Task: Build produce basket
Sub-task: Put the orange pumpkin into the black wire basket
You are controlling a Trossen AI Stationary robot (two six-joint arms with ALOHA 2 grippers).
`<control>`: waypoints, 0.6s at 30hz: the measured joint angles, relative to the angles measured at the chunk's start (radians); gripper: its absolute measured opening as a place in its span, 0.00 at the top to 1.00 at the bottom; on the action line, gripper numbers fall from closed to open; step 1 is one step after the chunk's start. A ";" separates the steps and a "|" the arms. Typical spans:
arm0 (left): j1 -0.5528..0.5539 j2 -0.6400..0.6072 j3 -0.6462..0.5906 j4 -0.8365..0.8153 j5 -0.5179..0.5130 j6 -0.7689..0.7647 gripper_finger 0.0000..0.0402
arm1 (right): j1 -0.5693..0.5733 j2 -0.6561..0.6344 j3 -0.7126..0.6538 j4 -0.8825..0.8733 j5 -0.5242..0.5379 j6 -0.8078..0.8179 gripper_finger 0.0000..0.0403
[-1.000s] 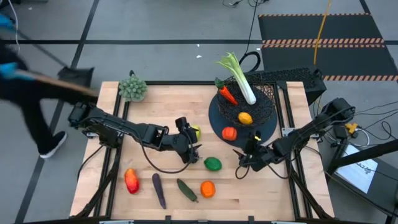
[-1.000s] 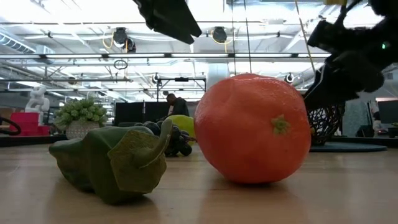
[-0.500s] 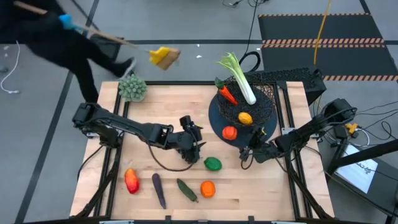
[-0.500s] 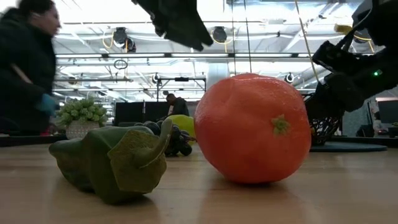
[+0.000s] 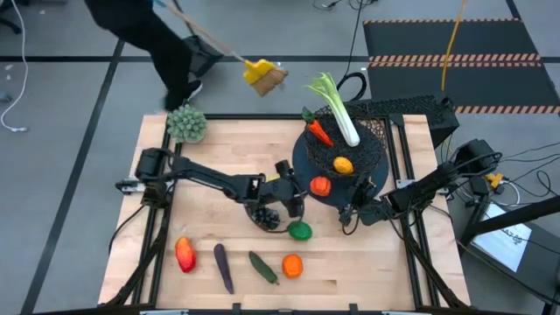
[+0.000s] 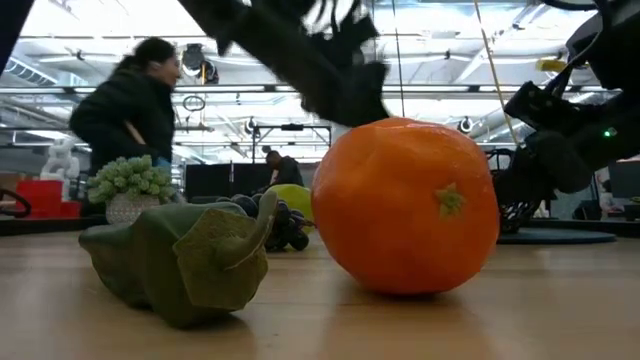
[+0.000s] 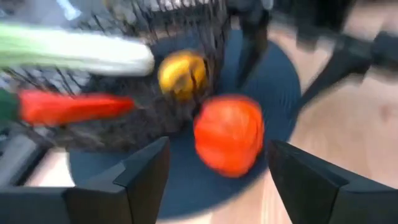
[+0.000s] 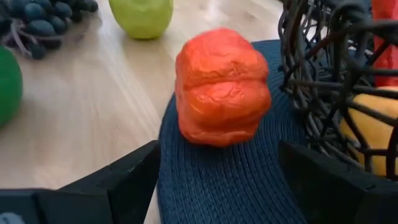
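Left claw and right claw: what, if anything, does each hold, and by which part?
Nothing: the left claw and right claw both stand open before the red tomato, not touching it.

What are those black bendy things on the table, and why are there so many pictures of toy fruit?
Those are two robot arms, each ending in a two-finger claw. One camera looks down from above, one sits at table height, and one rides on each wrist. The left gripper and right gripper both reach toward a red tomato sitting on the dark mat beside the wire basket. Neither holds anything. A leek, carrot and lemon lie in the basket. An orange, lime and others wait on the table.
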 joint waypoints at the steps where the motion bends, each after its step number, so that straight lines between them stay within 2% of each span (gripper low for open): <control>1: 0.010 0.018 -0.001 -0.002 0.009 -0.001 0.36 | -0.003 0.011 0.004 0.019 0.001 0.005 0.21; 9: 0.066 0.102 0.007 0.039 0.164 -0.024 0.45 | -0.004 0.043 0.019 0.044 -0.033 0.072 0.21; 13: 0.081 0.114 0.009 0.061 0.196 -0.057 0.45 | -0.004 0.043 0.019 0.043 -0.031 0.071 0.21; 18: 0.086 0.133 0.008 0.085 0.320 -0.060 0.46 | -0.004 0.043 0.019 0.050 -0.030 0.071 0.21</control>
